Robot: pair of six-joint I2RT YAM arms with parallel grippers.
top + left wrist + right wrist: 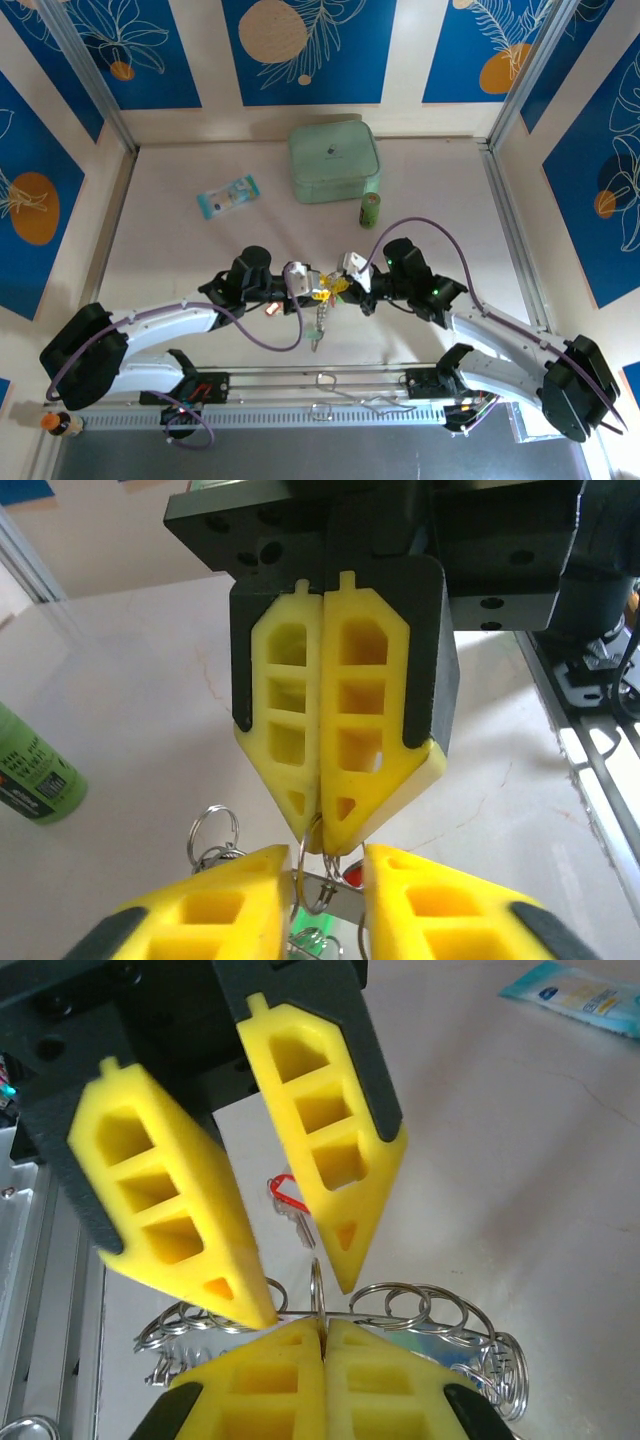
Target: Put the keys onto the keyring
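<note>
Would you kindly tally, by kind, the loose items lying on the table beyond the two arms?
Mint-green case: 1
Green bottle: 1
Blue packet: 1
Total: 3

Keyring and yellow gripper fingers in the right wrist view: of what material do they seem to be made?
The keyring looks like bare polished metal, probably steel: thin silvery wire loops with bright glints. The right gripper's fingers look like matt yellow plastic, perhaps printed: flat colour, no shine, moulded hollow cells. Their dark outer backing is unclear.
</note>
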